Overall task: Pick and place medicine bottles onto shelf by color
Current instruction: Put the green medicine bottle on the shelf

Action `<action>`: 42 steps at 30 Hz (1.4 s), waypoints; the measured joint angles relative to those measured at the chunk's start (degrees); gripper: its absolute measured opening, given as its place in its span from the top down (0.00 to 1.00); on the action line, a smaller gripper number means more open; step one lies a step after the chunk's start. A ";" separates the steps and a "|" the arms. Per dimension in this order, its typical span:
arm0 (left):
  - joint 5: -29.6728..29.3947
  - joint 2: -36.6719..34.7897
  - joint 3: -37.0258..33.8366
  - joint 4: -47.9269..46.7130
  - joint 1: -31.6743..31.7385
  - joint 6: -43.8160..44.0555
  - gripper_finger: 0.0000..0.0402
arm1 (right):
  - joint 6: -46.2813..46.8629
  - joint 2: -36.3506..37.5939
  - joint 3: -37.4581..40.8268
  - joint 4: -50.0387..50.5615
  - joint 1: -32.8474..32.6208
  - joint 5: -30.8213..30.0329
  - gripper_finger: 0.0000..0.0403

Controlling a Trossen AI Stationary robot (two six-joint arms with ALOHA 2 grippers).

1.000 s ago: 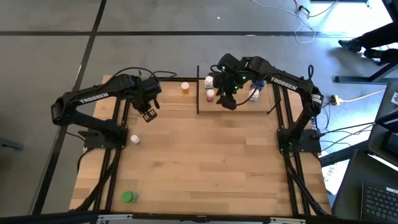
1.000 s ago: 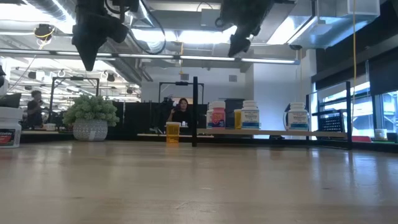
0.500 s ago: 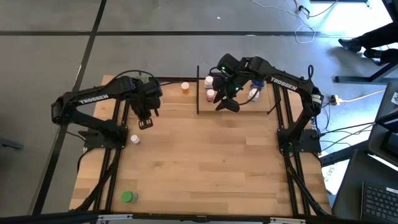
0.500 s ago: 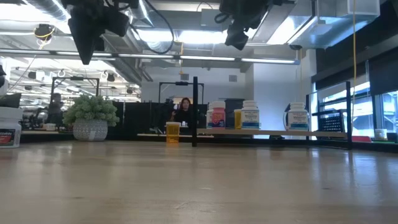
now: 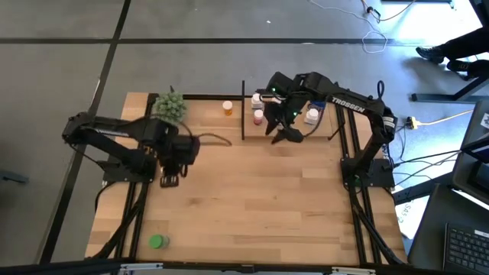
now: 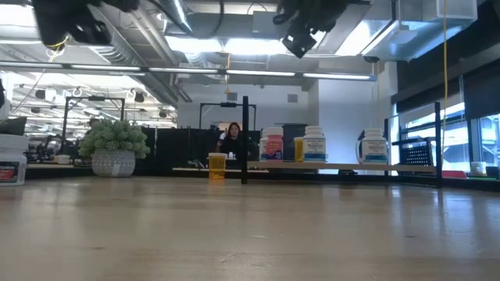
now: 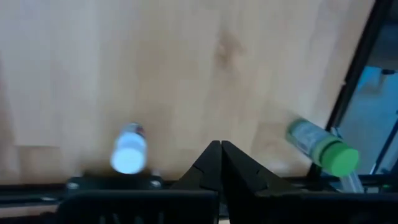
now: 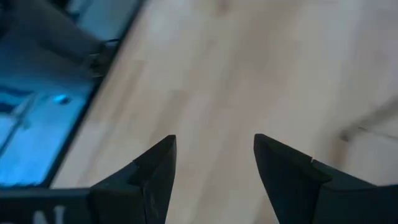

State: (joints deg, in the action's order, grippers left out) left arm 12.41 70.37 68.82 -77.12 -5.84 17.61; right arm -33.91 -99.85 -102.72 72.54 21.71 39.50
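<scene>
The left gripper hangs over the left part of the desk, its fingers pressed together and holding nothing. Its wrist view shows a white-capped bottle standing on the desk and a green-capped bottle standing near the desk's edge. The right gripper hovers just in front of the shelf, fingers spread apart and empty. On the shelf stand a pink-red bottle and a white bottle; an orange bottle stands just beside the shelf, near the green plant.
</scene>
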 joint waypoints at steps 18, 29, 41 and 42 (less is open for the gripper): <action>-2.72 0.00 0.00 10.38 -36.07 36.69 1.00 | -4.32 0.00 0.00 1.15 -5.81 4.11 0.46; -10.04 0.00 0.00 11.36 -50.48 50.52 0.99 | -3.93 0.00 0.00 -0.74 -5.79 4.09 0.46; -17.90 0.00 0.00 11.79 -55.41 60.40 0.96 | -3.93 0.00 0.00 -2.69 -5.79 4.07 0.46; -17.91 0.00 0.00 11.80 -55.41 61.16 0.96 | -3.93 0.00 0.00 -2.69 -5.79 4.08 0.46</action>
State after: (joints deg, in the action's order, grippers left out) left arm -5.51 70.37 68.82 -65.32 -61.25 78.77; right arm -37.85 -99.85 -102.72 69.84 15.92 43.58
